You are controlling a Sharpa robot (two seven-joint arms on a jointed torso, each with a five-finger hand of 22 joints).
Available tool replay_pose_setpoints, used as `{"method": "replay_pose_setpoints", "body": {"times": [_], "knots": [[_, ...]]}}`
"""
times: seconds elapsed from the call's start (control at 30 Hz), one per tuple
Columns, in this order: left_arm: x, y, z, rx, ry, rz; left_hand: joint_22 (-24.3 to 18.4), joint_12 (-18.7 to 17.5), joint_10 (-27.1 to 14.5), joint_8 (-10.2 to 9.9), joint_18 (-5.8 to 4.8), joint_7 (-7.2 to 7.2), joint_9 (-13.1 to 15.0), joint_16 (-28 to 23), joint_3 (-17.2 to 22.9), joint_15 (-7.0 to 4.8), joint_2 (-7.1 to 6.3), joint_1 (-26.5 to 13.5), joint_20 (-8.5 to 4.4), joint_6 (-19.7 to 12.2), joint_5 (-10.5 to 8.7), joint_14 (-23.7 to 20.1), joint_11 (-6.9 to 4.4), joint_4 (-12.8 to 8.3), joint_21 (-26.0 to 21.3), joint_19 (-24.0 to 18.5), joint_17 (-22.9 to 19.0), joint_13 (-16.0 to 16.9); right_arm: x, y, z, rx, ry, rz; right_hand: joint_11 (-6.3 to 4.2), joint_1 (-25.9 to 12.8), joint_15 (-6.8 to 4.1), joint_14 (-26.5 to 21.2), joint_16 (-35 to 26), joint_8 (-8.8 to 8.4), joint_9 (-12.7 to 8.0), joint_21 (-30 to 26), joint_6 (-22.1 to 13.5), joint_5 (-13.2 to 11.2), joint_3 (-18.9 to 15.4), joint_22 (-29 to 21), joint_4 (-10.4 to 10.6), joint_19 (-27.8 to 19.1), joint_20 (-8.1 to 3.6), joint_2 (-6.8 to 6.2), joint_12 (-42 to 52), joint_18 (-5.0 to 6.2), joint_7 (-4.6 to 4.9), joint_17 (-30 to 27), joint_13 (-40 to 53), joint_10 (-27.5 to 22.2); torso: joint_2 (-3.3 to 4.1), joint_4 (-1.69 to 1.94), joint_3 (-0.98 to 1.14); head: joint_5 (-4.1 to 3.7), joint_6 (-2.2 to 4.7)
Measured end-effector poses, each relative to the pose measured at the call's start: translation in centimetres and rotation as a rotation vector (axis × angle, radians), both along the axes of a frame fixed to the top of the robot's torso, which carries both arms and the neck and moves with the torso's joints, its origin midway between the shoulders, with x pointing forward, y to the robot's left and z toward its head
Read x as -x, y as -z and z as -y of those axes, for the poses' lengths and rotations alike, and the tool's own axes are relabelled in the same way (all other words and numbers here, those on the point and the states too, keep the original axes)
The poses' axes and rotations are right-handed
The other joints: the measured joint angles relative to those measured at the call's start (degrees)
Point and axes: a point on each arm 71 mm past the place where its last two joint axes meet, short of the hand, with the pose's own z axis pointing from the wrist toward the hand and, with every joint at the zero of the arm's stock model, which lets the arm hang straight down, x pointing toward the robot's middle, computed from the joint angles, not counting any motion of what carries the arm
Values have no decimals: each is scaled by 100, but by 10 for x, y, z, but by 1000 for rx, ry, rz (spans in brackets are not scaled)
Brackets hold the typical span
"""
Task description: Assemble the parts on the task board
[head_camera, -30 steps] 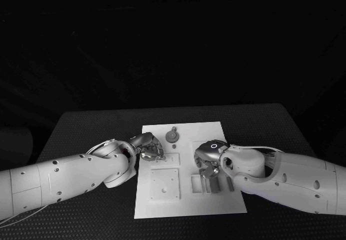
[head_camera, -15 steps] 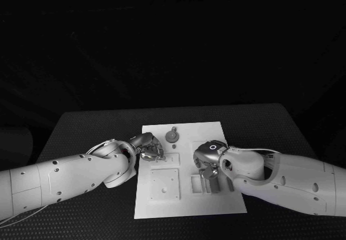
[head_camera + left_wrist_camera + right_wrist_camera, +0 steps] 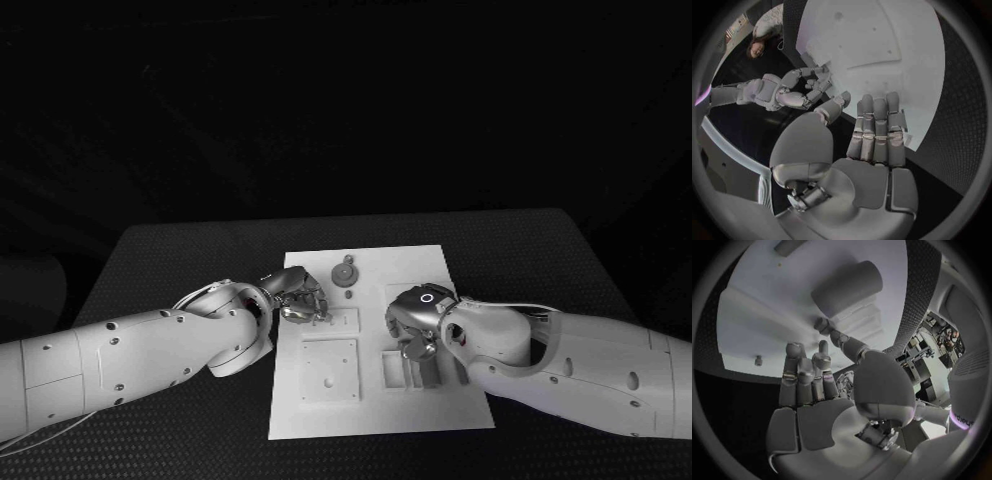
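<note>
The task board (image 3: 378, 410) lies mid-counter (image 3: 144, 260) with bare black margins all round, the left hand (image 3: 296, 297) at its left edge, fingers bent and together, holding nothing, the right hand (image 3: 415, 322) hovering over a grey part (image 3: 846, 287), fingers spread

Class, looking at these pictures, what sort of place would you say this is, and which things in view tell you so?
Probably a robotics lab test bench: a white task board with cut-out slots lies on a black table, and the left hand and right hand work over it.
</note>
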Motion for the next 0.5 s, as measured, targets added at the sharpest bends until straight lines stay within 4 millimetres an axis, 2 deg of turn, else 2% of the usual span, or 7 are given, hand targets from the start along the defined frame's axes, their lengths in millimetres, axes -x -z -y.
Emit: {"method": "replay_pose_setpoints", "body": {"times": [0.3,0.5], "knots": [[0,0,0,-1,-1,0,0,0,0,0,-1,0,0,0,0,0,0,0,0,0,0,0,0,0,0,0,0,0,5,-1,6,-37,0,6,22,0,1,0,22,-9,7,0,-52,1,0,0,0,7,-7,0,0,1,9,-7,-6,21,-1,-1,-1,8,11],[0,0,-1,-1,-1,0,-1,0,0,0,-2,0,0,0,0,0,0,0,0,0,0,0,0,0,0,0,0,0,6,-6,8,-66,-16,-8,1,125,2,0,22,-9,7,0,-52,-1,46,-1,-48,21,-21,125,0,1,9,-22,-16,43,-3,-6,-4,15,31]]}}
